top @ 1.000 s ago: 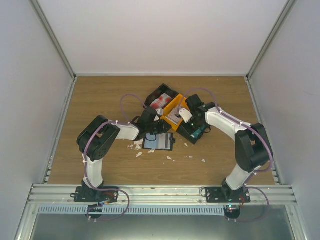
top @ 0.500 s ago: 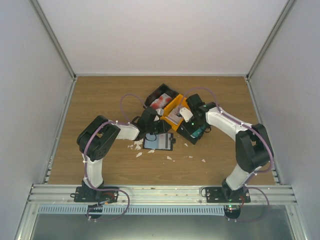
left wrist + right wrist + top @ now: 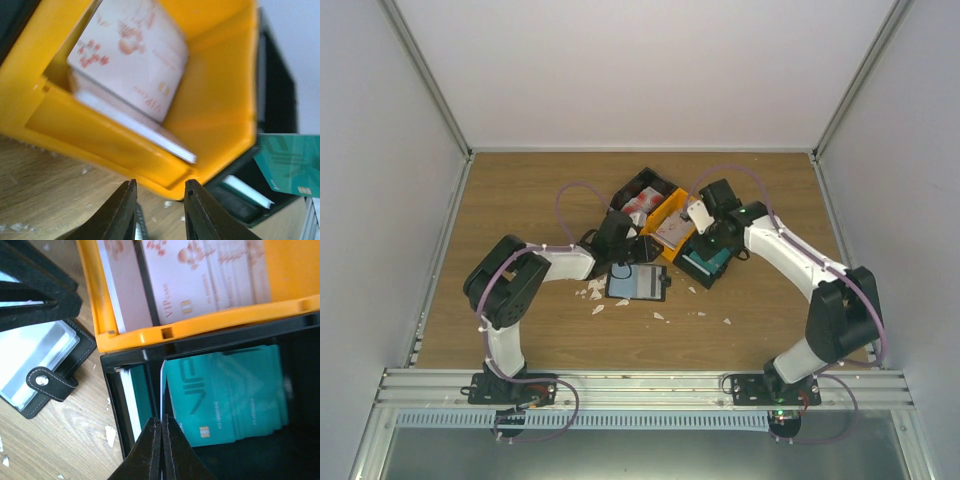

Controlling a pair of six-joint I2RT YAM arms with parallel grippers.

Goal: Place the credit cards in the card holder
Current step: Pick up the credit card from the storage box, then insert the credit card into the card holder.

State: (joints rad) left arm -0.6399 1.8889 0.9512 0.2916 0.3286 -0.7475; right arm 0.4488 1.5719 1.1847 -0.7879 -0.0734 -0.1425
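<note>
Nearest, low in the overhead view, white scraps (image 3: 592,292) dot the tabletop (image 3: 520,220). The card holder (image 3: 638,283) lies opened flat just beyond them, at centre frame. Its clear sleeves look pale, and I cannot tell whether any card is already inside.

Just behind it the left tool (image 3: 160,189) hangs with its jaws partly apart and nothing between them. It faces the orange bin (image 3: 220,100), where a stack of pale pink cards (image 3: 130,55) leans.

To the right, the right tool (image 3: 161,429) is pinched fully together on the edge of a single teal card (image 3: 287,165). It holds the card clear above the black bin (image 3: 215,336), with the teal stack (image 3: 225,400) lying below. Farthest, a second black bin (image 3: 632,188) holds red-and-white cards (image 3: 640,205).

By my reading the task is early: one card is lifted but not yet at the card holder, and three stacks are left to move.
</note>
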